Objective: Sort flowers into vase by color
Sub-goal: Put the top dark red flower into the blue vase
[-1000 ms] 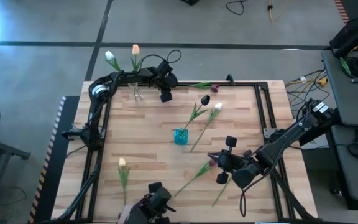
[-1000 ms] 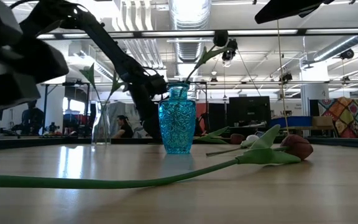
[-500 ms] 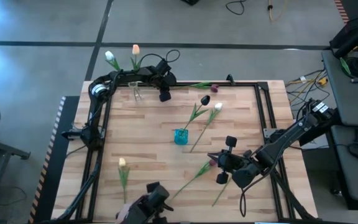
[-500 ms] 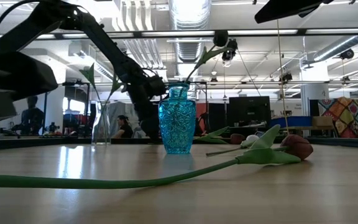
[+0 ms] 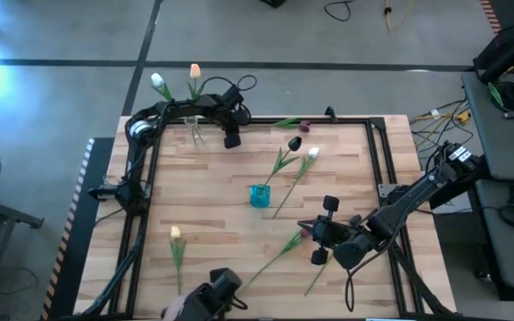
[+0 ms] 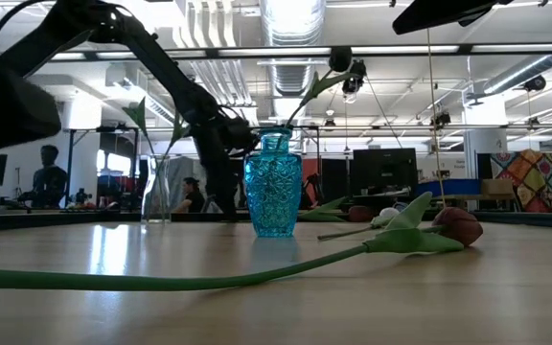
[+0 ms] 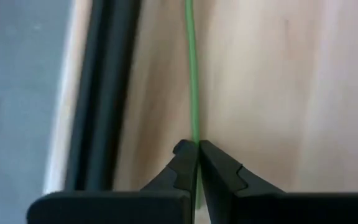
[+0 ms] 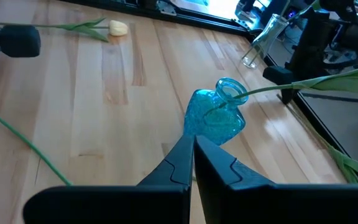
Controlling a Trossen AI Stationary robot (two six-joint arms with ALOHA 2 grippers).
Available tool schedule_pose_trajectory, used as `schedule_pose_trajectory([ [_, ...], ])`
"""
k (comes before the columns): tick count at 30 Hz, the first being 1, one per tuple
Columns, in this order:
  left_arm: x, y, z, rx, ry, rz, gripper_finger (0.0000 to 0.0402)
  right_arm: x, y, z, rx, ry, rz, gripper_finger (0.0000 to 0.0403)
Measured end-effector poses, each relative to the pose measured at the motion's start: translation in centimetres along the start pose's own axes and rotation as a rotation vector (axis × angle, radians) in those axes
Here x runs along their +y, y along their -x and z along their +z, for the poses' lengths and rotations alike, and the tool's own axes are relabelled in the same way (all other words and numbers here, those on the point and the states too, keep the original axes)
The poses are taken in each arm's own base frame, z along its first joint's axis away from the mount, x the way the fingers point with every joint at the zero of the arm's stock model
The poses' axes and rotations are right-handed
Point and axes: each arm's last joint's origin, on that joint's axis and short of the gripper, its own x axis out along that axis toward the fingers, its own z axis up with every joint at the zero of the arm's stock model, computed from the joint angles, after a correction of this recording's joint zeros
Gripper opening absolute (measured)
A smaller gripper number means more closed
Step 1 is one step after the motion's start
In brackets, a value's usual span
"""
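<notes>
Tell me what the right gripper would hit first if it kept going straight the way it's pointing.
Most likely the blue vase: it sits directly ahead of the right gripper, whose fingers are shut. The bare table lies between; depth is hard to judge.

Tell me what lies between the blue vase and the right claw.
High view: bare wood, crossed only by a white tulip's stem, between blue vase and right claw.

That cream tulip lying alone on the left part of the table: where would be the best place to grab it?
Probably the thin green stem, just below the leaves, not the head. The cream tulip lies flat on the table with bare wood on both sides, so the tool could come straight down from above, fingers set across the stem.
</notes>
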Motion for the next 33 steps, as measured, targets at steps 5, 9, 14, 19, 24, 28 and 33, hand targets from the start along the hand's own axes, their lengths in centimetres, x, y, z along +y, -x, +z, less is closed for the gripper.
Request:
schedule_pose_trajectory([
  [5,-0.7,1.3,0.0,-0.054,0.01,-0.137,0.0,0.0,0.0,0.0,0.0,0.0,0.0,0.0009],
  [9,-1.1,2.6,0.3,-0.097,0.01,-0.199,0.0,0.0,0.0,0.0,0.001,0.006,0.004,0.0009],
  [14,-1.4,2.5,0.4,-0.085,0.031,-0.191,0.0003,0.0,0.0,0.0,0.0,0.008,0.004,0.0009],
  [19,-1.4,2.1,0.3,-0.043,0.038,-0.147,0.002,0.0,0.0,0.0,-0.001,0.006,0.004,0.0009],
  [24,-1.7,1.8,0.2,-0.019,0.009,-0.121,0.0058,0.0,0.0,0.0,-0.003,0.008,0.005,0.0009],
  [28,-2.0,1.5,0.3,-0.028,-0.001,-0.119,0.0089,0.0,0.0,0.0,-0.003,0.007,0.005,0.0009],
  [33,-2.2,1.1,-0.1,-0.004,0.002,-0.104,0.0104,0.0,0.0,0.1,-0.003,0.007,0.005,0.0009],
])
